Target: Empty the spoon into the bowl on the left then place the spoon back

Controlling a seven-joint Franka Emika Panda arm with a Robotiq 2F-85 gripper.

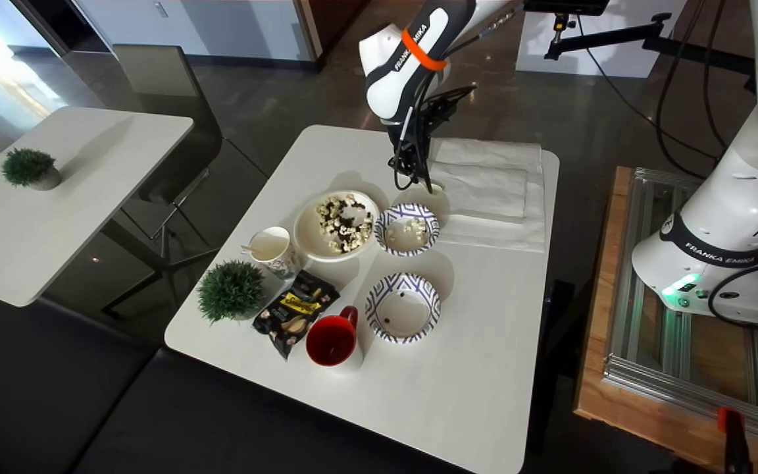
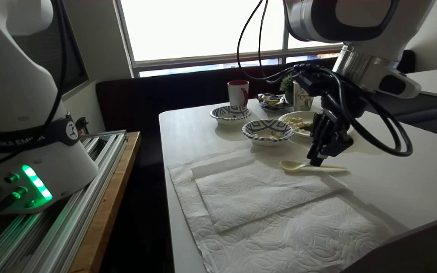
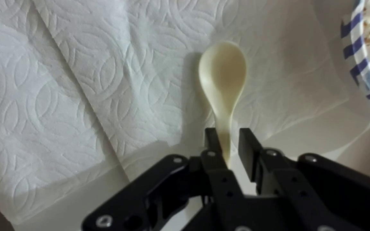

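Here, gripper (image 3: pixel 228 136): jaws parted astride the handle of a pale spoon (image 3: pixel 225 70), a gap showing along one side in the wrist view.
Spoon: scoop facing up at the edge of white paper towels (image 2: pixel 241 193), handle reaching past them over the table (image 1: pixel 478 362).
Popcorn bowl (image 1: pixel 408 210): blue-and-white pattern, a little popcorn (image 1: pixel 416 227) inside, near the gripper in both exterior views.
Matching bowl (image 1: pixel 404 308): same pattern, dark specks (image 1: pixel 387 320) inside, farther from the spoon.
Plate (image 1: pixel 308 230): cream, popcorn across it, just beside the popcorn bowl.
Mug (image 1: pixel 333 342): red inside, white outside, grouped with a black snack bag (image 1: pixel 297 309), a patterned cup (image 1: pixel 283 263) and a potted plant (image 1: pixel 231 289).
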